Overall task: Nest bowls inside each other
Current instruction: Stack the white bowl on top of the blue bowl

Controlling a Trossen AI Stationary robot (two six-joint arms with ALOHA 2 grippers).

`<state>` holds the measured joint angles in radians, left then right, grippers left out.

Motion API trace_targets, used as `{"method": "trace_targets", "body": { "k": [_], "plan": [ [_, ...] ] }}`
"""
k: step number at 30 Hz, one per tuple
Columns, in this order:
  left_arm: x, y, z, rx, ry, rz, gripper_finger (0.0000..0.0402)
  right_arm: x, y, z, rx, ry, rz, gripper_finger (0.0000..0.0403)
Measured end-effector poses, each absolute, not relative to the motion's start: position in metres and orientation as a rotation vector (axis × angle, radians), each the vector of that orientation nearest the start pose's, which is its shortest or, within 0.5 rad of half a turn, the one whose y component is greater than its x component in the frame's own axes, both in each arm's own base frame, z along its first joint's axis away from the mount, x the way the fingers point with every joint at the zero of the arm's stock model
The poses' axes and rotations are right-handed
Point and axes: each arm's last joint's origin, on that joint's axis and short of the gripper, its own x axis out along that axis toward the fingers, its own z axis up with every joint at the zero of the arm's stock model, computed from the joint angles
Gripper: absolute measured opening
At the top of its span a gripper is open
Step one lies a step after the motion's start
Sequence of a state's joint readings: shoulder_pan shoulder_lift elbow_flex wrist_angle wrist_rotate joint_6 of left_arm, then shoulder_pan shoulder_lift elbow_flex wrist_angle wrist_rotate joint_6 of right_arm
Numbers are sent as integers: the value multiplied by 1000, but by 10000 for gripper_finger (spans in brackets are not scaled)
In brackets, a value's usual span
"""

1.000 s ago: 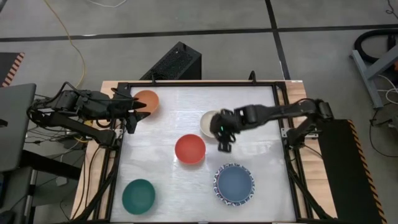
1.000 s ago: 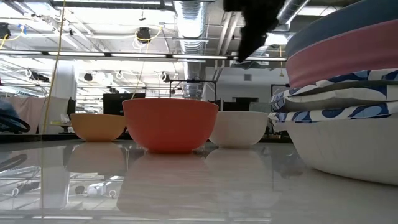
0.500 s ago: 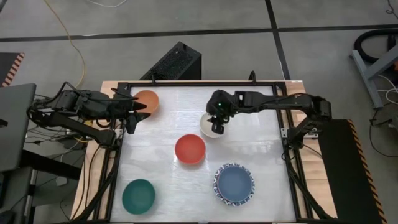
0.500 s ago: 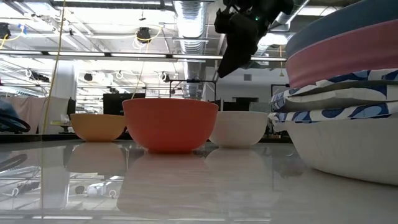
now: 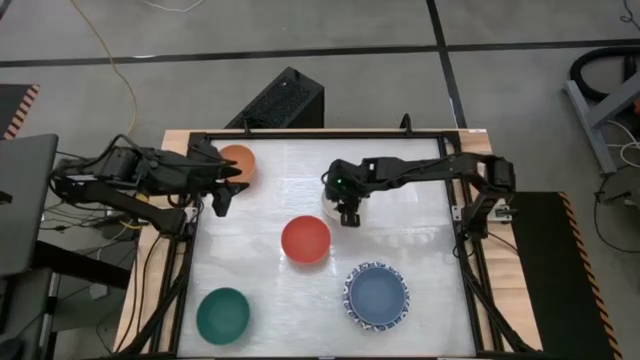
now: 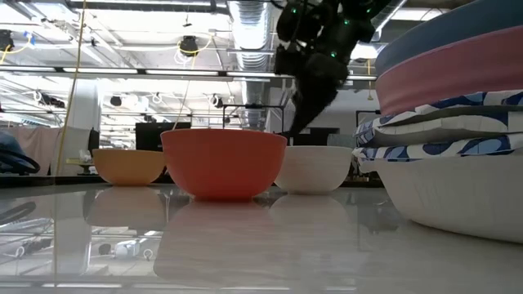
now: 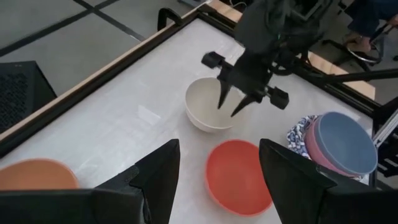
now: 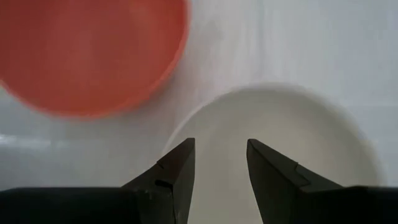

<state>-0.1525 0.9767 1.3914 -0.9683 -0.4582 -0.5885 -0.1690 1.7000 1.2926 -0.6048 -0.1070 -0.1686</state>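
Bowls: stack (image 5: 378, 296) sits to the right of red bowl (image 5: 306, 240), in front of cream bowl (image 5: 334, 203). Cream bowl just beside red bowl, directly under my right gripper (image 5: 347, 208), fingers apart over its near rim. My left gripper (image 5: 222, 186), fingers apart, waits farther off by orange bowl (image 5: 238, 160).

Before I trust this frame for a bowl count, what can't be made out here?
- High view: the cream bowl is mostly covered by the right pincer.
- High view: the bowls under the blue bowl are hidden; only a patterned rim shows.
- Low view: the stack is cut by the right edge, and the teal-green bowl is out of frame.
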Motion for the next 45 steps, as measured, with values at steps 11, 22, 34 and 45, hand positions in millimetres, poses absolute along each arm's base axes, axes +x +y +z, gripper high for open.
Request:
{"method": "trace_targets", "body": {
  "k": [11, 22, 34, 45],
  "plan": [
    [148, -11, 437, -430, 334, 386, 210, 342, -50, 243, 0, 1063, 47, 166],
    [124, -8, 448, -359, 220, 404, 210, 350, -19, 235, -72, 1071, 137, 166],
    [123, -7, 431, -376, 246, 437, 210, 351, -29, 225, -76, 1127, 80, 165],
    [128, -8, 419, -389, 281, 447, 210, 353, -30, 198, -62, 1249, 82, 126]
  ]
}}
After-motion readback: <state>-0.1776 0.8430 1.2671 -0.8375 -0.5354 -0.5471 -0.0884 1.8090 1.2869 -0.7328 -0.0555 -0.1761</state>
